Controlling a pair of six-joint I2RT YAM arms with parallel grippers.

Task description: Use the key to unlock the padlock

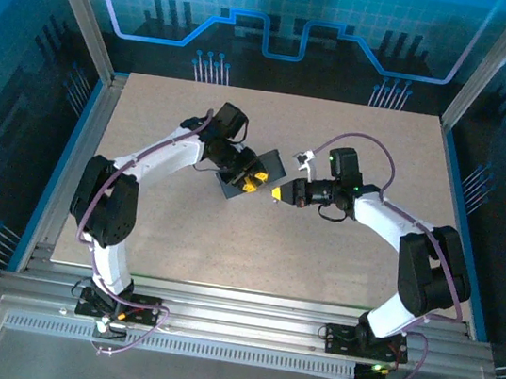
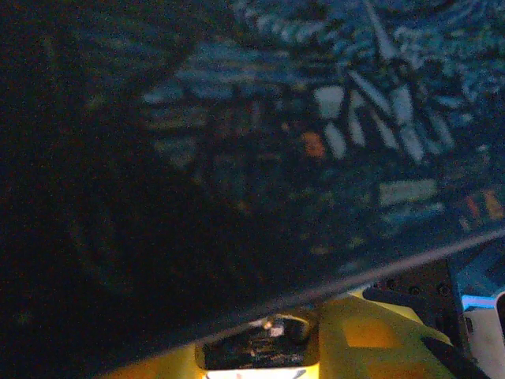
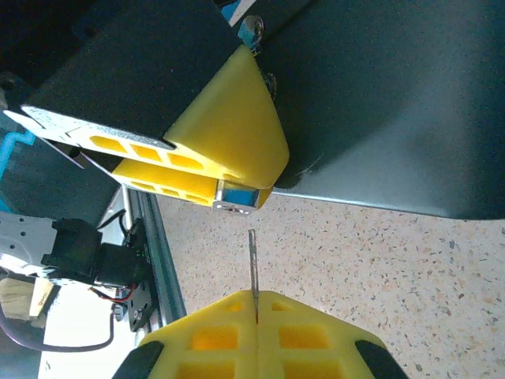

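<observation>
The right gripper (image 3: 256, 306) has its yellow fingers pressed together on the key (image 3: 252, 264), pinching it by the head so that the thin blade stands straight out from the fingertips. The left gripper (image 3: 246, 183) is closed on the padlock (image 3: 239, 197), a small bluish, silver-edged block caught at the very tips of its fingers. The key's tip points at the padlock and stops just short of it, a sliver of table (image 3: 379, 268) showing between them; the blade sits slightly off to one side of the block's face. The dark tin (image 3: 379, 103) lies right behind the left fingers, touching them. From above, the two grippers meet tip to tip near the table's middle
</observation>
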